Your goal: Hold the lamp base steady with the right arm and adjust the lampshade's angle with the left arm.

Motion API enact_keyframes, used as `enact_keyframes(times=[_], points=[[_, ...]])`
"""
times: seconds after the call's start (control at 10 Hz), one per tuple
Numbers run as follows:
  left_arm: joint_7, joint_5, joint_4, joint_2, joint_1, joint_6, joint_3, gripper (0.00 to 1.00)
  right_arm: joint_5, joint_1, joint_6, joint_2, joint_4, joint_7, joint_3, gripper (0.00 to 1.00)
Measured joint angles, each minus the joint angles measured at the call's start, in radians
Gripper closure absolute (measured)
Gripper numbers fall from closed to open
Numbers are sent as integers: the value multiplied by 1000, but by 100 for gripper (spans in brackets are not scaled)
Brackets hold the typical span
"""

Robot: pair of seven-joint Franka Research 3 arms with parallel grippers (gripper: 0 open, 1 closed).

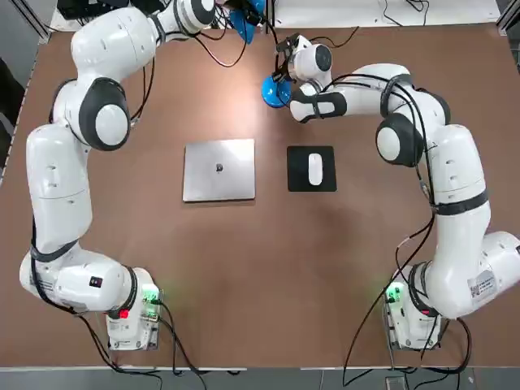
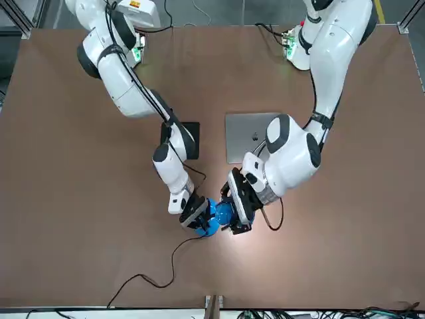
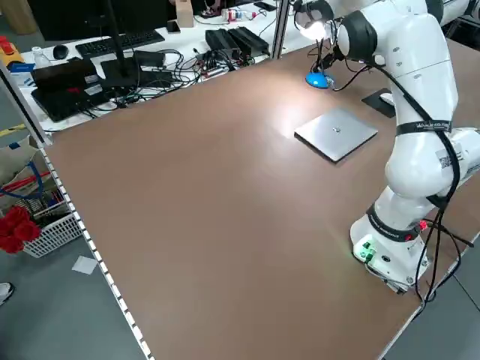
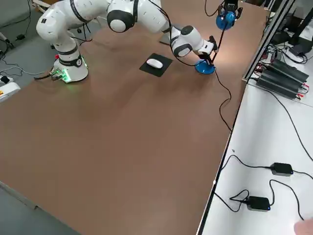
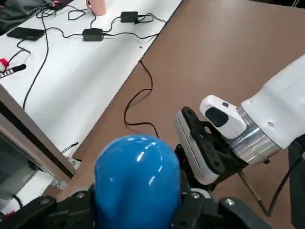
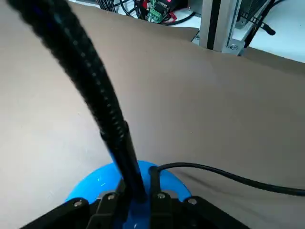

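The lamp base (image 1: pixel 273 93) is a glossy blue disc at the far side of the table, also seen as the lamp base (image 4: pixel 204 68) and the lamp base (image 6: pixel 97 187). Its thin black neck (image 6: pixel 93 86) rises between the fingers of my right gripper (image 6: pixel 135 196), which is shut low on the neck just above the disc. The right gripper (image 1: pixel 283 75) reaches in from the right. The lampshade (image 5: pixel 137 175), a blue cone, sits gripped in my left gripper (image 5: pixel 137 202). Overhead, the lampshade (image 1: pixel 244 24) hangs beyond the base; its light glows on the tabletop.
A closed silver laptop (image 1: pixel 219 169) and a white mouse (image 1: pixel 314 169) on a black pad lie mid-table. The lamp's black cable (image 2: pixel 159 269) trails toward the far edge. Beyond that edge, a white bench (image 4: pixel 274 147) carries power adapters and cables.
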Motion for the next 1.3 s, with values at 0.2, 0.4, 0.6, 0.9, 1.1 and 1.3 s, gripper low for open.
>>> enact_keyframes(times=[0.2,0.4,0.6,0.9,1.1,1.3], points=[[-35,0,0,0,0,0,0,42,0,1,1,0,0,0,-1,78],[-107,0,0,0,0,0,1,46,0,1,1,0,0,0,-1,78],[-184,0,0,0,0,0,1,46,0,1,2,0,0,0,-2,78],[-341,1,-1,0,0,0,2,46,0,2,2,0,0,0,-3,78],[-435,9,-1,0,-1,0,2,46,0,2,2,0,0,0,-3,78],[-518,25,-1,0,-2,0,2,45,0,2,2,0,0,0,-3,78]])
